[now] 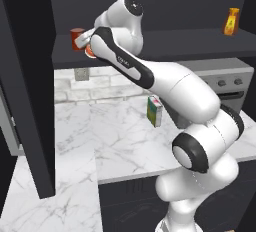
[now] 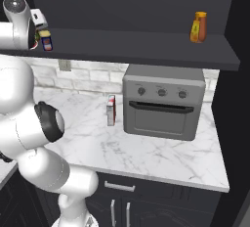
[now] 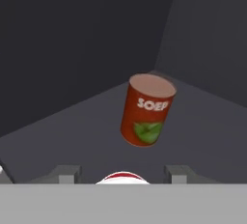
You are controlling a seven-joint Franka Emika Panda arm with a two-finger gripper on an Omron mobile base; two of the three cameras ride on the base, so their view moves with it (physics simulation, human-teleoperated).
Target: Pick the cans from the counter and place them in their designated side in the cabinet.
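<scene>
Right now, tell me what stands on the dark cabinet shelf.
A dark orange-red soup can, a boxy yellow-topped blue tin and an orange bottle. The white arm covers more.

Red can between the pincer tips cut off by the grey band, only its white top rim seen, pincer hidden behind the arm in left base view, boxy tin label too small to read, orange bottle label unreadable
</scene>
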